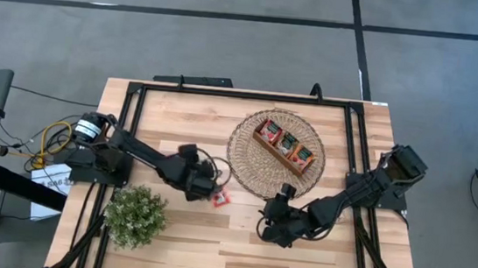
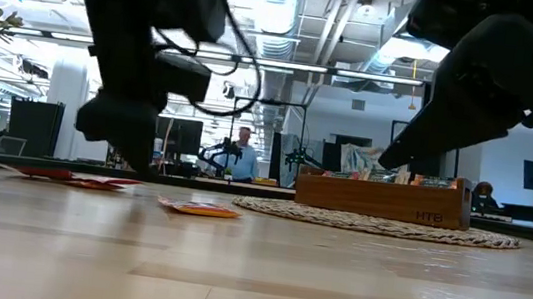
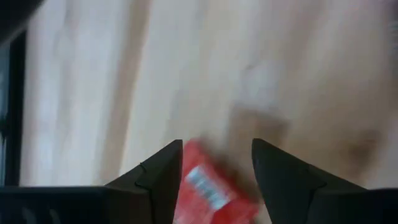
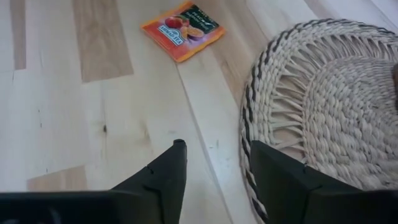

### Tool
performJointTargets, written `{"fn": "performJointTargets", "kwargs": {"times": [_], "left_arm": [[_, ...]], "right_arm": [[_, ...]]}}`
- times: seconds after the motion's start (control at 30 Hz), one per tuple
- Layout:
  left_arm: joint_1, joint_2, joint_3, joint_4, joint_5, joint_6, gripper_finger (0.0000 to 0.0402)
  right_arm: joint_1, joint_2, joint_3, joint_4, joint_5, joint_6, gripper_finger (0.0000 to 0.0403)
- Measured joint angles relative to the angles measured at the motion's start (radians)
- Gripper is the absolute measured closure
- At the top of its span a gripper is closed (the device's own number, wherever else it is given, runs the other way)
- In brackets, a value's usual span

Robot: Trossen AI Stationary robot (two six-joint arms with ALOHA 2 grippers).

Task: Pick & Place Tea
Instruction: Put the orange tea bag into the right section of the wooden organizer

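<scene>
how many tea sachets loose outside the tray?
3 visible: two red sachets near the left gripper fingers, an orange sachet near the woven mat. More may be hidden.

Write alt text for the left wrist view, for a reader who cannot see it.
A red tea sachet with a white label lies on the pale wooden table, between the two open dark fingers of the left gripper, seen from close above. The picture is blurred, so the label cannot be read.
</scene>
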Motion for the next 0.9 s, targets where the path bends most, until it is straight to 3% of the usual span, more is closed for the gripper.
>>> {"fn": "performJointTargets", "kwargs": {"times": [0.2,0.33,0.43,0.6,0.73,0.9], "left_arm": [[0.010,0.000,-0.010,-0.217,-0.024,-0.199,0.0179],[-0.030,-0.021,-0.027,-0.220,0.037,-0.230,0.0162],[-0.064,-0.045,-0.047,-0.121,0.105,-0.231,0.0157],[-0.095,-0.060,-0.077,0.165,0.181,-0.212,0.0156],[-0.080,-0.054,-0.136,0.421,0.301,-0.208,0.0160],[-0.050,-0.053,-0.213,0.646,0.309,-0.232,0.0175]], "right_arm": [[0.006,-0.012,0.000,-0.003,-0.001,0.003,0.0253],[0.009,-0.013,0.000,-0.001,-0.001,0.003,0.0262],[0.008,-0.013,0.000,0.002,-0.001,0.003,0.0268],[0.008,-0.013,0.000,0.003,-0.001,0.003,0.0274],[0.008,-0.014,0.000,0.007,-0.002,0.003,0.0275],[0.008,-0.014,0.000,0.008,-0.002,0.003,0.0275]]}}
